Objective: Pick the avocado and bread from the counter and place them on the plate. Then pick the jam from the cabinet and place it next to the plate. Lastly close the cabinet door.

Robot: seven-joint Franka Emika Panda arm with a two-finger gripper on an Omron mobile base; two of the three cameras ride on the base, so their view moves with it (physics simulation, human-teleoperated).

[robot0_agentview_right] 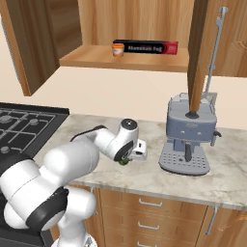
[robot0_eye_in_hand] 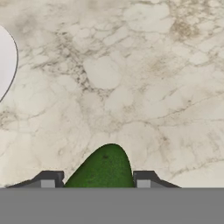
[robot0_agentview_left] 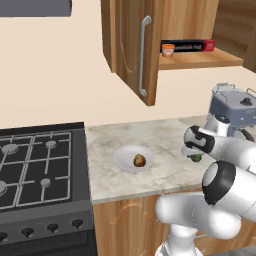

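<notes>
Fingers [robot0_eye_in_hand: 97,180] are clenched on the avocado [robot0_eye_in_hand: 103,168]: at the bottom centre of the hand view the two dark tips sit either side of the green lump, pressed against its flanks. In the left base view the avocado [robot0_agentview_left: 196,158] is a dark green spot at middle right, tucked under the wrist and low over the tabletop [robot0_agentview_left: 160,135]; I can't tell whether it has left the stone. The plate [robot0_agentview_left: 133,158] lies at the centre of that frame, well to the left of the hand, with the bread [robot0_agentview_left: 139,160] already on it, right of its middle. Doing this step well, to my eye, means lifting straight up first so the round fruit does not roll out of the pinch, then carrying it left and setting it on the bare white part of the plate rather than on top of the roll. Let go low, since a rounded thing may wander off a shallow rim. Up on the cabinet shelf [robot0_agentview_right: 125,58], the jam [robot0_agentview_right: 117,50] waits beside a long black-and-red box [robot0_agentview_right: 150,47].
</notes>
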